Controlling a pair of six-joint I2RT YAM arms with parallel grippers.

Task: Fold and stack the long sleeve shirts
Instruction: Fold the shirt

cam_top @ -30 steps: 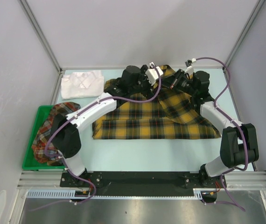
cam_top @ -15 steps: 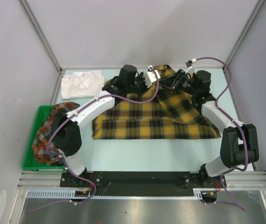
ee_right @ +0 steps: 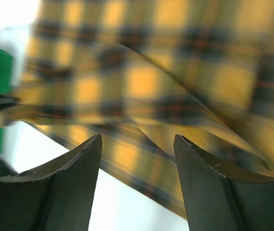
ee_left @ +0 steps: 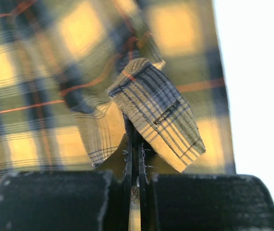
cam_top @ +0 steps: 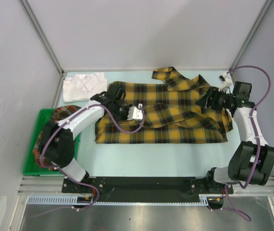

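Yellow-and-black plaid shirt (cam_top: 175, 115) lies spread across the middle of the tabletop (cam_top: 151, 159), collar at the right end, one sleeve toward the far edge, its right side rumpled. By my reading the task is about a third along. The white shirt (cam_top: 84, 86) sits as a folded bundle at the far left corner. The red-orange plaid shirt (cam_top: 55, 130) is still heaped in the green bin (cam_top: 31, 168) (untouched, it seems), and nothing is stacked yet.

The left pincer (ee_left: 136, 144) is clamped tight on a raised fold of the yellow plaid cloth, over the shirt's left half. The right pincer (ee_right: 137, 144) has its jaws standing apart with nothing between them, above the shirt's right edge.

A second ago both pincers were up over the far middle of the shirt, the left one spread and the right one closed. Since then the left has nipped the cloth and drawn toward the near left. The right has let go and swung out to the right, and the shirt's upper part lies flatter and wider.
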